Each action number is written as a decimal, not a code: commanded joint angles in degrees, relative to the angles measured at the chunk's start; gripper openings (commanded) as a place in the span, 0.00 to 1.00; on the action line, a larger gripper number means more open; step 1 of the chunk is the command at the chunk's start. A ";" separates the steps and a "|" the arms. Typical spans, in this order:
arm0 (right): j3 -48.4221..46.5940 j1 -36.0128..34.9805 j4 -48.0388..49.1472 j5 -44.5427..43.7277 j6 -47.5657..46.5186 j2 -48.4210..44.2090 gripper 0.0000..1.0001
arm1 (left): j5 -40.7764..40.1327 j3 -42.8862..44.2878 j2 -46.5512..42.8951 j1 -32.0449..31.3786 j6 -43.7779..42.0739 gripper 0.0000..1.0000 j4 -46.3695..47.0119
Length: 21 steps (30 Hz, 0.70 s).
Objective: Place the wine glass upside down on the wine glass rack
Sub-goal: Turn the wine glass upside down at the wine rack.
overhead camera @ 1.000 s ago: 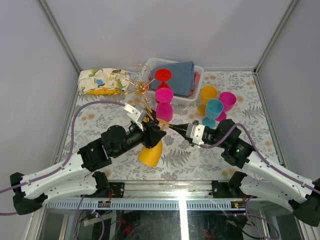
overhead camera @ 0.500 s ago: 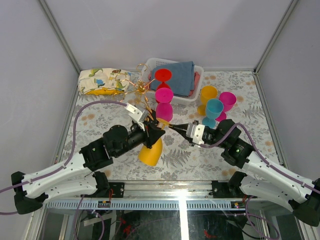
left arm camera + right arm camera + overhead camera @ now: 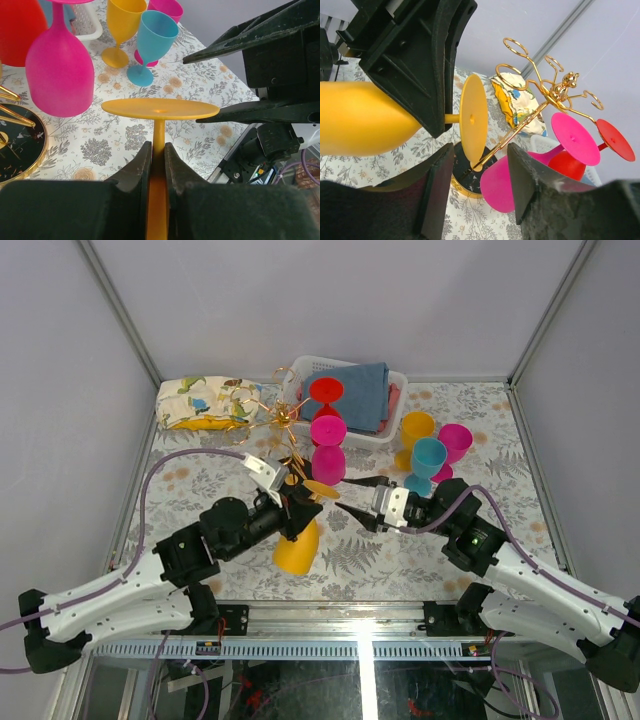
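Note:
The yellow wine glass hangs tilted above the table, bowl toward the near edge, round foot toward the rack. My left gripper is shut on its stem. My right gripper stands open just right of the foot, its fingers either side of the foot's line and touching nothing. The gold wire wine glass rack stands behind, its dark gold-rimmed base low at the left of the left wrist view. A pink glass and a red glass hang upside down on it.
A white basket with a blue cloth sits at the back. A floral cloth bundle lies at the back left. Yellow, blue and magenta glasses stand upright at the right.
My right gripper has opened and let go of the yellow glass's foot. My left gripper has shut on the stem and now carries the glass alone.

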<state>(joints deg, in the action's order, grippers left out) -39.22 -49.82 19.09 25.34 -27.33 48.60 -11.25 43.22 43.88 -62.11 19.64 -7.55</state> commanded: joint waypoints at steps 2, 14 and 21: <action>-1.63 0.08 -0.55 -2.29 -0.92 -1.58 0.57 | -3.58 -1.06 -2.43 -0.08 -1.27 0.00 1.50; -0.30 0.10 -5.05 -9.48 4.35 -4.74 0.61 | -4.97 -6.85 -11.12 -0.06 -6.73 0.00 7.11; -0.57 0.09 -6.58 -13.39 6.54 -4.86 0.62 | -2.30 -9.45 -12.89 -0.07 -10.19 0.00 13.02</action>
<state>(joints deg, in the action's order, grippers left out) -39.03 -49.82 11.97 15.86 -23.24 44.62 -14.09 33.98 31.00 -62.11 12.75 -2.83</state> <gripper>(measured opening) 0.614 0.079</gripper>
